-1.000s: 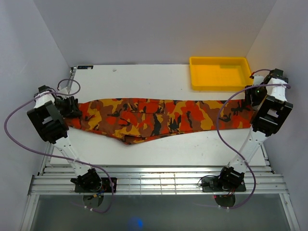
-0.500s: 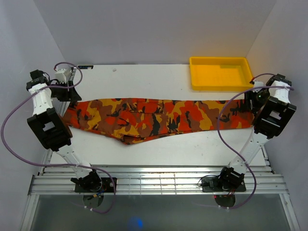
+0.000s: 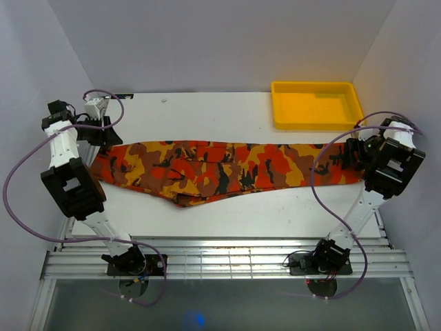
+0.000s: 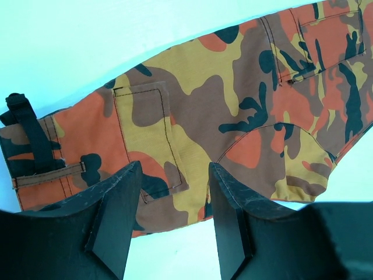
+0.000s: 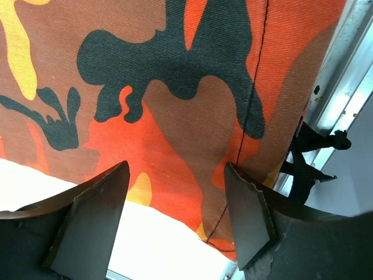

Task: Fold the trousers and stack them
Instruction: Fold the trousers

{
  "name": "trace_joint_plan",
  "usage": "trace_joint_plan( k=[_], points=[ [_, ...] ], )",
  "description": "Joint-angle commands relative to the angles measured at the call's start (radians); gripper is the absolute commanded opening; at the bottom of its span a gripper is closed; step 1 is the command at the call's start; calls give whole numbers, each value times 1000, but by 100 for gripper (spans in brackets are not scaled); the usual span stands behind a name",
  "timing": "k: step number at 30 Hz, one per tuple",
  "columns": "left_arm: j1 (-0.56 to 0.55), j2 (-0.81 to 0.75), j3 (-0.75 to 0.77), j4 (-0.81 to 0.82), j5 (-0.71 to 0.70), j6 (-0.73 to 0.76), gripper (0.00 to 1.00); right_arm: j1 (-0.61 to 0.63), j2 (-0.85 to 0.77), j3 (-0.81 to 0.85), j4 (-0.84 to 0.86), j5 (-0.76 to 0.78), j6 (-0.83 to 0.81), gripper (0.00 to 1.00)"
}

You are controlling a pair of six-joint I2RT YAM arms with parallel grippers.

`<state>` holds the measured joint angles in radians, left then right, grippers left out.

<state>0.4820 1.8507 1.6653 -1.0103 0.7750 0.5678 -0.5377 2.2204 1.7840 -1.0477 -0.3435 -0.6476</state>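
Trousers [image 3: 220,169]: one camouflage pair, laid flat lengthwise across the table [image 3: 207,117]. Probably light, limp cloth with little slip, best pinched at waistband and cuffs. Left gripper [image 4: 175,172] over waist, right gripper [image 5: 176,169] over cuffs, both spread and empty.

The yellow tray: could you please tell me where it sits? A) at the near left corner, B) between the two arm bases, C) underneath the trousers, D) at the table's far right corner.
D: the yellow tray sits at the far right corner of the table, beyond the spread-out trousers.
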Motion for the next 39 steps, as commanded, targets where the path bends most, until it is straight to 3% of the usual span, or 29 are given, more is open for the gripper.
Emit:
trace_joint_plan(
  k=[1,8,14,25,33,39],
  points=[
    [-8,-39,31,6,37,6,61,-56,2,18,3,-9,3,73],
    [-20,-44,39,3,32,9,61,-77,-80,124,90,81,26,67],
    [-29,-33,70,3,37,-2,61,-77,-13,144,55,129,-7,63],
    [-37,-33,60,4,38,-3,61,-76,51,46,144,129,3,72],
    [-39,-30,74,4,33,-3,61,-76,90,54,89,46,-9,59],
    [-42,-28,83,4,43,-13,61,-74,124,66,72,50,3,56]
  ],
)
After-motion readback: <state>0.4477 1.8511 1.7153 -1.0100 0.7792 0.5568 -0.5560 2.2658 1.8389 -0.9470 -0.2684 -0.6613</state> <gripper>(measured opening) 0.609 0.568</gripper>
